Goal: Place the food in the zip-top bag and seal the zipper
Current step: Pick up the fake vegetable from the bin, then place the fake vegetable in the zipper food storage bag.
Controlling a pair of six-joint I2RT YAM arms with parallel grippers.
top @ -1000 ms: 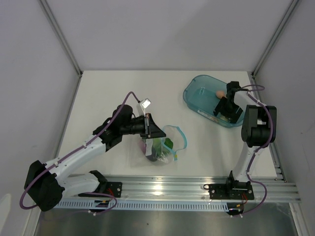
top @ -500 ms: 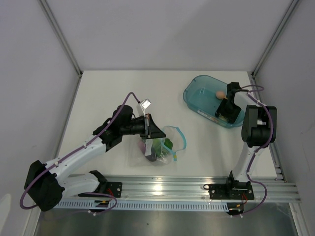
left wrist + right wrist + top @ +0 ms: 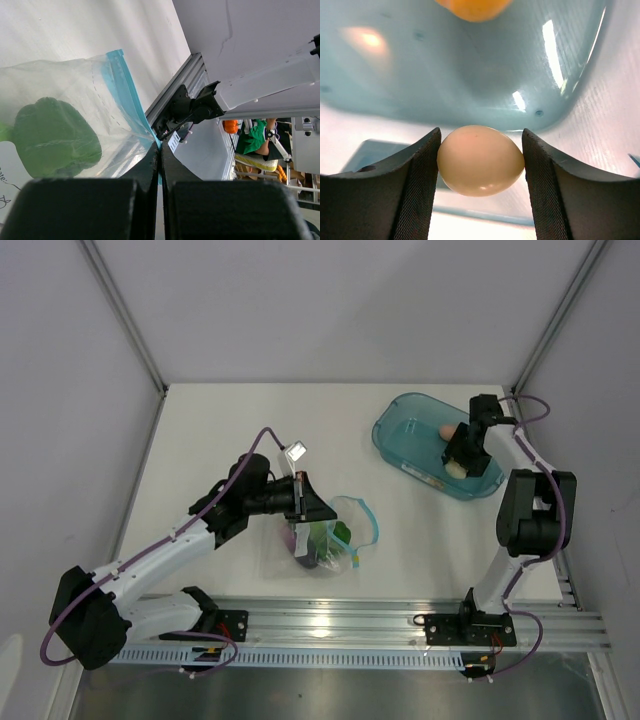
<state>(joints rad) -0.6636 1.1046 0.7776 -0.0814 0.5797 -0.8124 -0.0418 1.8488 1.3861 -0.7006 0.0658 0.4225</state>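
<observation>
"Over the teal tub (image 3: 400, 445), what is the right gripper (image 3: 458, 454) doing?" the desk asks.

"I read it partly closed; both fingers (image 3: 415, 185) press the sides of the pale egg-shaped piece (image 3: 480, 160); the tub floor lies directly below it. The piece is clear of the floor. The yellow-orange round fruit (image 3: 443, 430) sits loose in the tub, just beyond the gripper."

"And the left side?"

"The left gripper (image 3: 159, 150) is closed down tight, jaws nearly touching; it pinches the zip-top bag (image 3: 330, 540) at one end of the zipper (image 3: 123, 90). The bag lies near the middle of the table (image 3: 220, 430), towards the near edge and well apart from the tub; its mouth gapes open, the zipper curving along the right side. I see the green pepper (image 3: 50, 137) inside, behind the clear film; other pieces lie beside it, too crowded to name."
</observation>
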